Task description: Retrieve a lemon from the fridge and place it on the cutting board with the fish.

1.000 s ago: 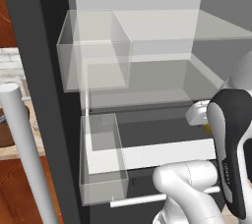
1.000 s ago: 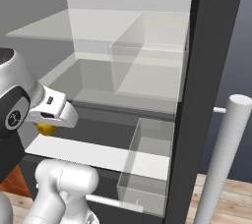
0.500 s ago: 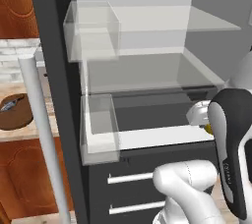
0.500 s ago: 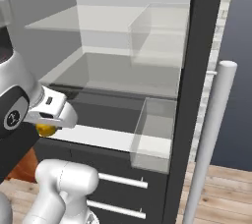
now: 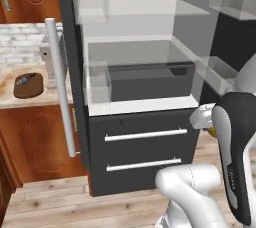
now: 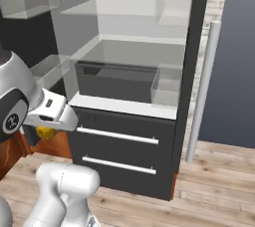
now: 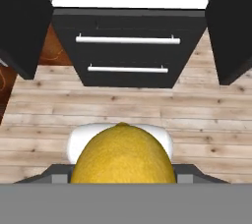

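Observation:
My gripper (image 6: 45,128) is shut on the yellow lemon (image 6: 47,133), held low in front of the open fridge (image 6: 130,75) and outside it. In the left base view the lemon (image 5: 212,132) peeks out under the gripper (image 5: 208,127) at the right. The hand view looks down over the lemon (image 7: 123,155) at the fridge's lower drawers (image 7: 128,46) and the wooden floor. On the counter left of the fridge (image 5: 142,74) lies the dark brown cutting board (image 5: 27,86) with a small grey fish (image 5: 25,79) on it.
The left fridge door with its long white handle (image 5: 60,84) stands open between the fridge and the counter (image 5: 10,99). The right door's handle (image 6: 201,91) stands out on the other side. Brown cabinets (image 5: 37,142) sit under the counter. Wooden floor (image 7: 123,105) lies in front.
The whole picture has shifted: the base has backed away from the fridge, bringing its drawers, the floor and the counter with the board into view. The gripper still holds the lemon.

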Robot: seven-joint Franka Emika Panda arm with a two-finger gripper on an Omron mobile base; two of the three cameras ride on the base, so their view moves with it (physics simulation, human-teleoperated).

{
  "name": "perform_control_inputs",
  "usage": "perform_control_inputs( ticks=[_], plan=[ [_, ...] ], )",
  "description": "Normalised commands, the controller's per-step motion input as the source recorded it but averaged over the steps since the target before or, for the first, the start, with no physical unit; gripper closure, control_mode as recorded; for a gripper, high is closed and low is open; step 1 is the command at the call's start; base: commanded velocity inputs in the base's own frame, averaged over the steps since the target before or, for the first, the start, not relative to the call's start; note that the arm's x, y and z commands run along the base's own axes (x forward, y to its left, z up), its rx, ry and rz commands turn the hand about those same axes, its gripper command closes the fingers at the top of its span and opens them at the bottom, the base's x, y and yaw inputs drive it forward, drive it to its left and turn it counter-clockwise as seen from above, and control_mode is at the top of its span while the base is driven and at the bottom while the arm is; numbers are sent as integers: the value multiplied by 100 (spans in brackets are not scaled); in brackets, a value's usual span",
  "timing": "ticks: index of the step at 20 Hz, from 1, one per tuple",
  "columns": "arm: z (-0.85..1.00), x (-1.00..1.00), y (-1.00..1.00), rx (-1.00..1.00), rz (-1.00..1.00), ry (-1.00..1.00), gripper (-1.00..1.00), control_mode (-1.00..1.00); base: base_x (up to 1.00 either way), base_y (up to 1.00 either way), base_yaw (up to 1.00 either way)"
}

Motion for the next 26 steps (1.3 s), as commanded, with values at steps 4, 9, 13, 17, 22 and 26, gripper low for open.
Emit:
perform_control_inputs(
  ticks=[4,9,13,17,22,26],
  plan=[
    [0,0,0,0,0,0,100,100,-78,59,0],
    [0,0,0,0,0,0,100,100,-45,82,-3],
    [0,0,0,0,0,0,100,100,-8,100,-5],
    [0,0,0,0,0,0,100,100,-1,90,-7],
    [0,0,0,0,0,0,100,100,15,43,-1],
    [0,0,0,0,0,0,100,100,29,23,4]
  ],
)
